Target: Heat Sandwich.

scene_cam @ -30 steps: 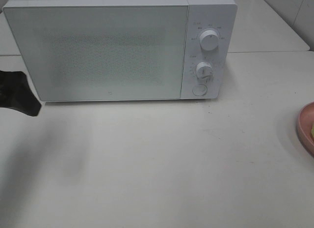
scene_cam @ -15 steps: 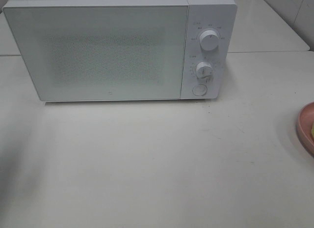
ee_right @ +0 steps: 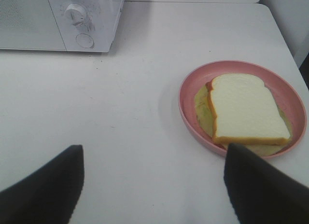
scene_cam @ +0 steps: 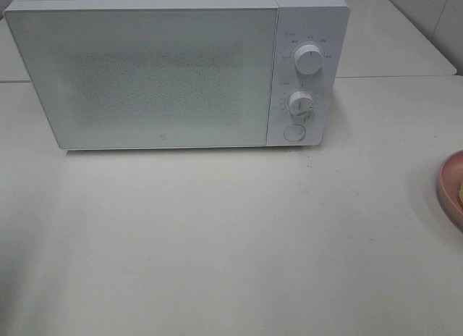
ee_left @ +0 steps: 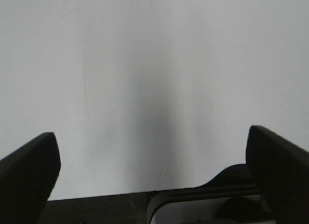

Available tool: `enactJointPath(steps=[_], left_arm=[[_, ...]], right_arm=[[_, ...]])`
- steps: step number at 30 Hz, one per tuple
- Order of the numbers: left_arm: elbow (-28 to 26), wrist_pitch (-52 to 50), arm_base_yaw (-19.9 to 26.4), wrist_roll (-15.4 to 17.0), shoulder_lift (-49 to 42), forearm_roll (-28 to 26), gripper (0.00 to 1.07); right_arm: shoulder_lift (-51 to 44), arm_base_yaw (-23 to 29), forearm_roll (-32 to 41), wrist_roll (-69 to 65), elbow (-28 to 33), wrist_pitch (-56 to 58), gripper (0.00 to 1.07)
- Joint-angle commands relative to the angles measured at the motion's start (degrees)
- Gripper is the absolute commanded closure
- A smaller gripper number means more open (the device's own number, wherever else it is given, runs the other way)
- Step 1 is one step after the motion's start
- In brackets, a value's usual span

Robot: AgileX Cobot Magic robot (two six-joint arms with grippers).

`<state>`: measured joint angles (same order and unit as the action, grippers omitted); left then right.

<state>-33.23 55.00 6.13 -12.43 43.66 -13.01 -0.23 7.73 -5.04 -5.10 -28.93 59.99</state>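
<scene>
Left gripper [ee_left: 152, 161]: jaws stand wide apart, as far as they appear to go. The two dark fingers [ee_left: 26, 173] show at either side of the left wrist view with only bare white desk [scene_cam: 231, 234] between them. Nothing is held and nothing is touched. This gripper does not appear in the exterior high view.

Right gripper [ee_right: 154, 183]: jaws also well spread, with its dark fingers [ee_right: 43, 190] framing open desk surface. Nothing lies between them and they touch nothing. This gripper is likewise out of the exterior high view.

Sandwich [ee_right: 246, 110]: lies flat on a round pink plate [ee_right: 186, 96], a pale bread slice uppermost with yellow-green filling showing at its edges and a trace of red at one corner. It is clear of the right gripper, which sits short of the plate. In the exterior high view only a sliver of the plate shows, at the right edge of the desk.

Microwave [scene_cam: 145, 75]: white, standing at the rear of the desk, door shut. Two dials, upper [scene_cam: 309, 59] and lower [scene_cam: 300, 104], and a round button [scene_cam: 294, 132] sit on its right-hand panel. It is well apart from the plate.
</scene>
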Motion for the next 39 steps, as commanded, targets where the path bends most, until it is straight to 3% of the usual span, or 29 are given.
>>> enactJointPath(steps=[1,11,18,28,39], left_arm=[[3.38,1.43,-0.06,0.52,-8.08,0.0,0.05],[4.7,4.24,-0.06,4.13,-22.23,5.16,0.05],[4.7,4.18,-0.06,4.07,-28.53,5.39,0.05],[4.7,4.18,-0.06,4.07,-44.75,4.87,0.05],[4.64,4.13,-0.06,4.07,-45.44,4.93,0.05]], right_arm=[[-1.55,-0.4,-0.34,0.23,0.0,-0.57,0.31],[-1.55,-0.4,-0.34,0.29,0.0,-0.57,0.31],[-1.55,-0.4,-0.34,0.29,0.0,-0.57,0.31],[-1.55,-0.4,-0.34,0.23,0.0,-0.57,0.31],[-1.49,-0.4,-0.34,0.23,0.0,-0.57,0.31]])
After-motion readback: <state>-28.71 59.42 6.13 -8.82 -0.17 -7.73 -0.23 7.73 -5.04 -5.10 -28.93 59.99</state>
